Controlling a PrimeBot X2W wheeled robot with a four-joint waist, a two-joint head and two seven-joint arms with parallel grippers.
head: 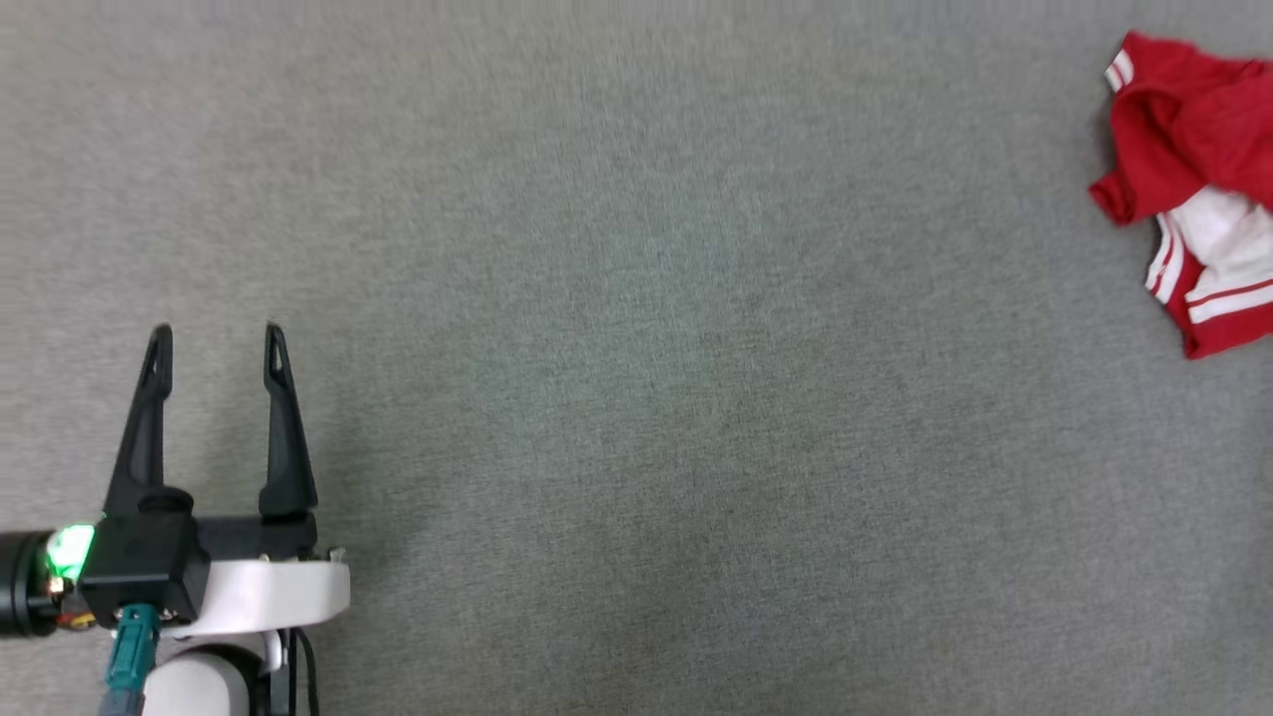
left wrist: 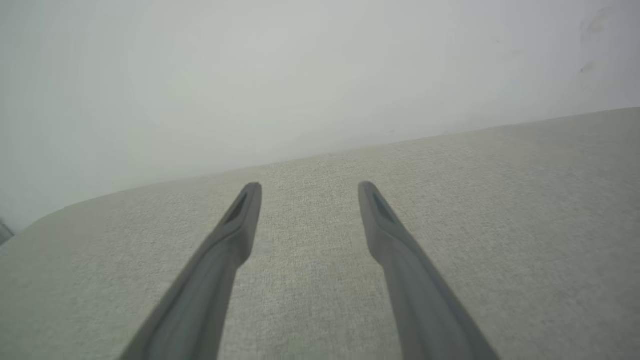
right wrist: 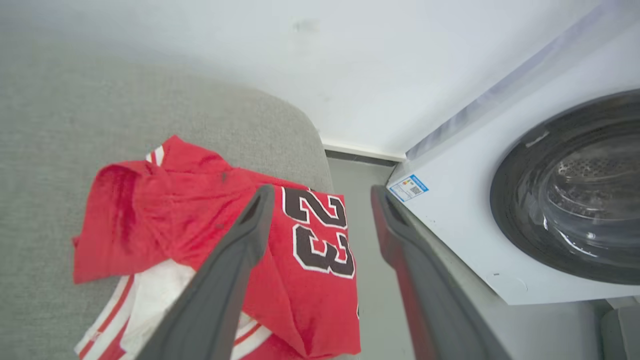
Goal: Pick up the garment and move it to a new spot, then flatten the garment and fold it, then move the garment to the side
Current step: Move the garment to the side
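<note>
Head view is showing one red jersey T-shirt (head: 1183, 129) lying crumpled at the far right edge of the grey fabric-covered bench (head: 636, 298). It is well apart from the left end effector (head: 217, 338), which is hovering at the lower left with its two dark fingers standing apart, gripping nothing. From the right wrist view, the right end effector (right wrist: 322, 192) is hanging over the shirt, its two fingers likewise spread and empty. The black "23" print is facing up between them, near the bench's rounded corner. One white washing machine (right wrist: 450, 235) is standing just beside the bench, showing one round door (right wrist: 575, 200) and one blue label (right wrist: 409, 187).
</note>
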